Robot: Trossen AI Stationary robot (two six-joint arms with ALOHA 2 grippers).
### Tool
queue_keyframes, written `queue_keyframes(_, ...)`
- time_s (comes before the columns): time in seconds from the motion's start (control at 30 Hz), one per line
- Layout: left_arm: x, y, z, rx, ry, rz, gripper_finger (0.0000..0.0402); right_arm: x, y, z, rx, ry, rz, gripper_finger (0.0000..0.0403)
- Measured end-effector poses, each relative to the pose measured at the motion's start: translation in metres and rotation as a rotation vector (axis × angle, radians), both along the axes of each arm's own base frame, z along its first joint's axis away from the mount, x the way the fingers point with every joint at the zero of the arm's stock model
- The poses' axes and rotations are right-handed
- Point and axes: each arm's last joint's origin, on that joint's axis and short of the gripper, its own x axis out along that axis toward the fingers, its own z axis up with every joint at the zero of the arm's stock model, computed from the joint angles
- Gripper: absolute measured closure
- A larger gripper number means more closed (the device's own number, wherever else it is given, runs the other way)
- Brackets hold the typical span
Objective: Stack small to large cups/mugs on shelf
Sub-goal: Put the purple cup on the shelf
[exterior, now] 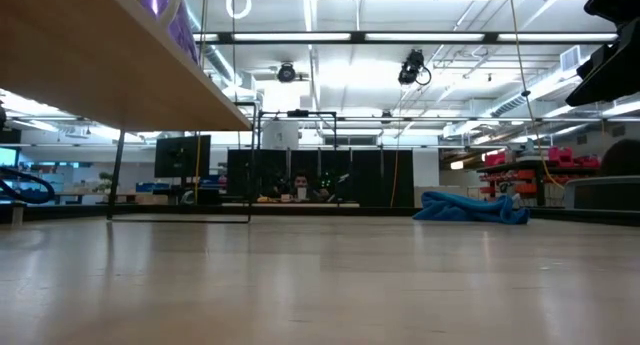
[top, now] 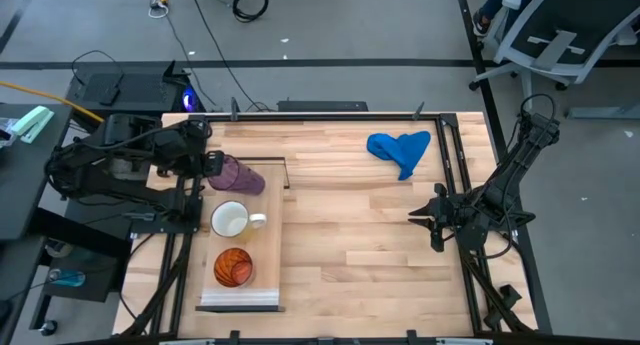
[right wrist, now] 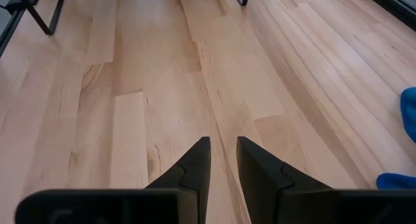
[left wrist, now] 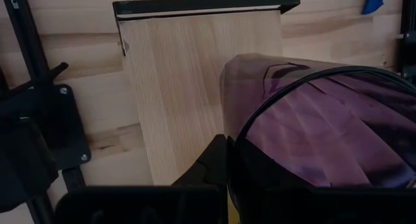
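Purple tumbler (top: 238,174) lies tilted on its side in the left pincer (top: 212,165), which is clamped on its rim over the dark-framed end of the shelf (top: 268,247). In the left wrist view the translucent tumbler (left wrist: 325,126) fills the space just ahead of the fingers (left wrist: 211,162), with bare shelf board (left wrist: 188,74) beyond it. Just past the tumbler along the shelf stands the white mug (top: 231,220), handle turned away from the arm, and beyond that the orange-red cup (top: 233,267) near the white-edged end.

To do this step well, I judge the tumbler should be brought upright and lowered squarely, well clear of the mug's rim, and let go only once it is seated.

Well apart across the counter (top: 360,245), the right pincer (top: 430,221) waits low with its fingers (right wrist: 195,165) nearly together, holding nothing; a blue cloth (top: 399,149) lies beyond it.
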Motion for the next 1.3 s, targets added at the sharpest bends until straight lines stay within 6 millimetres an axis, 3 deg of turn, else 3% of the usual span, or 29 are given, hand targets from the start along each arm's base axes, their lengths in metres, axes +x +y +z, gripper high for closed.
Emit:
queue_keyframes(0.37, 0.0, 0.0, -0.001, 0.008, 0.002, 0.004, 0.039, 0.0, 0.0, 0.0, 0.0, 0.0, 0.0, 0.032)
queue_keyframes(0.57, 0.003, -0.001, -0.014, -0.022, 0.044, -0.025, 0.039, 0.0, 0.0, 0.0, 0.0, 0.0, 0.0, 0.032)
queue_keyframes(1.3, -0.008, -0.002, -0.011, -0.043, 0.02, -0.021, 0.0386, 0.0, 0.0, 0.0, 0.002, 0.0, -0.002, 0.032)
